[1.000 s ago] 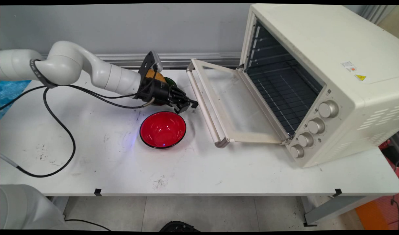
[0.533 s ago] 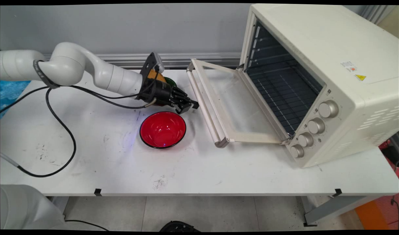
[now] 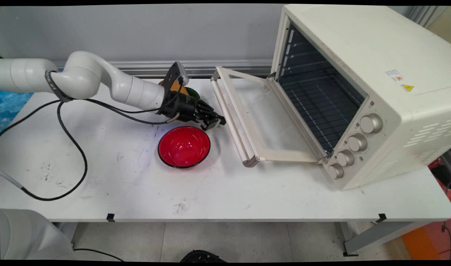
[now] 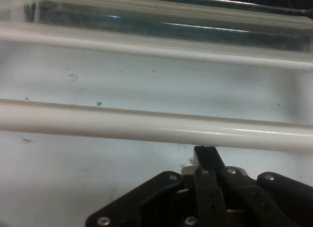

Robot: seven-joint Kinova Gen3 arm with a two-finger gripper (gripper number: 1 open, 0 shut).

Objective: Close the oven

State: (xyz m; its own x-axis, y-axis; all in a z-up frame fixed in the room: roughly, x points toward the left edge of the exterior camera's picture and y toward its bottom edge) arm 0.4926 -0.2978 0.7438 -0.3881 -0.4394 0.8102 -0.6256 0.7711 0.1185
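From my remote seat I am seeing the white arm reaching in from the upper left of the main view, lying low over the worktop with its black cables looping down across the left part of the surface. Moving right, the gripper is hovering at centre frame, and I am reading its fingers as pressed together with nothing between them; in the hand view the single black tip is showing no gap. Just behind the wrist, something orange and green is peeking out, mostly hidden, so I am not able to tell what it is. Directly below the gripper in the main view a red bowl is sitting upright, near the fingertips but apart from them. Just right of the gripper, the handle bar of the oven door is running diagonally; in the hand view that pale bar is crossing the frame right in front of the tip, very close, though I cannot tell if they are touching. The door is lying folded down and open. Farther right the cream toaster oven is standing with its wire rack exposed and four knobs along its lower right front.
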